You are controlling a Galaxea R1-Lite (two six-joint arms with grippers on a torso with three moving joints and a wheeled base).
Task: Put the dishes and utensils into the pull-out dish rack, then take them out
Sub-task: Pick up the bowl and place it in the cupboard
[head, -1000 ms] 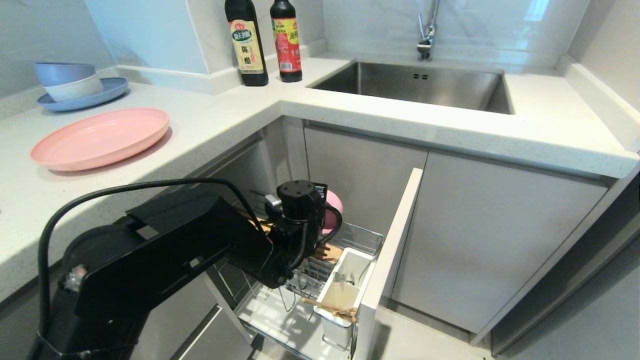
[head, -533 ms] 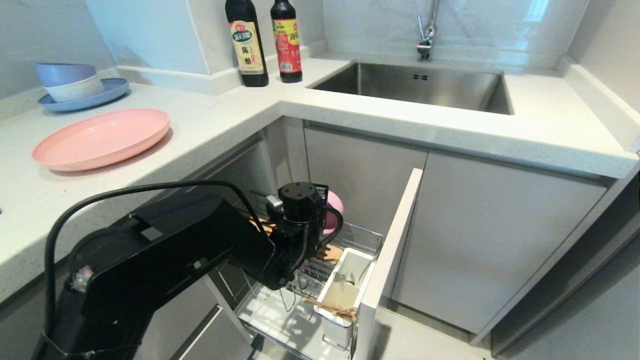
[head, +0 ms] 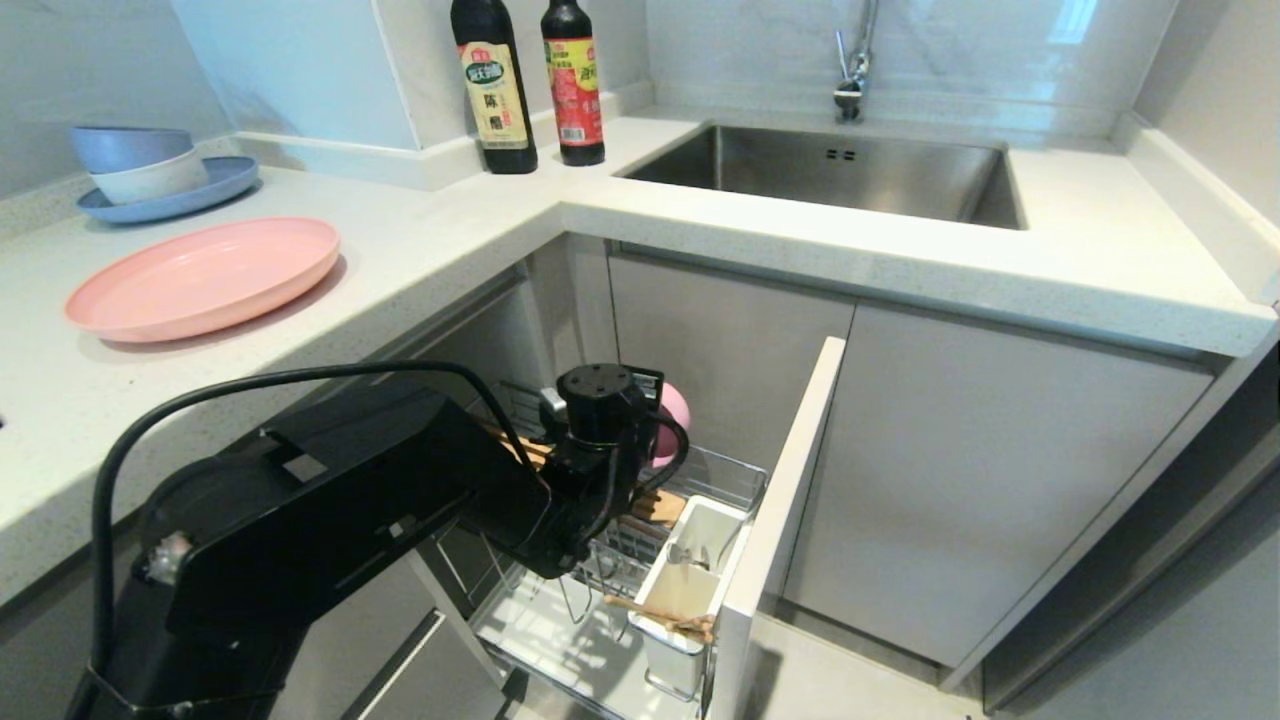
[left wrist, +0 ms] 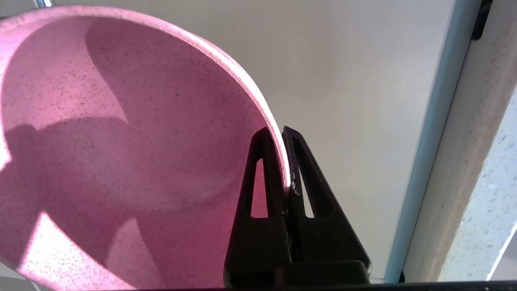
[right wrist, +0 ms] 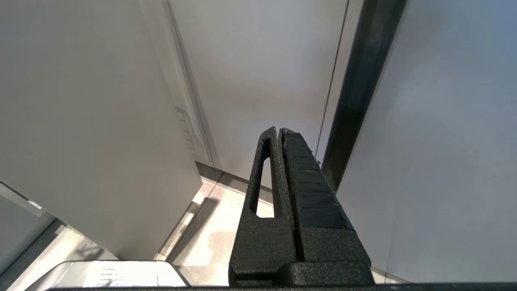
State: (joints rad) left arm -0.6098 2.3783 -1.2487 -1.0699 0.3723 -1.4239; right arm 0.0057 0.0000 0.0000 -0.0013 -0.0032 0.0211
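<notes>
My left gripper (left wrist: 279,131) is shut on the rim of the small pink bowl (left wrist: 121,153), one finger inside the rim and one outside. In the head view that bowl (head: 672,420) shows just past my left wrist, above the pull-out dish rack (head: 730,480). The rack's white utensil cup (head: 690,590) holds the wooden chopsticks (head: 660,615) and the metal spoon (head: 687,553). The wide pink plate (head: 200,275) lies on the counter at the left. My right gripper (right wrist: 279,131) is shut with nothing in it, parked low beside grey cabinet panels.
A blue plate with a blue and a white bowl (head: 150,170) stands at the far left of the counter. Two dark sauce bottles (head: 530,80) stand in the corner, next to the steel sink (head: 830,170). The rack's grey cabinet front (head: 780,520) stands pulled out.
My left wrist has shifted very slightly with the pink bowl still gripped. Nothing else has moved.
</notes>
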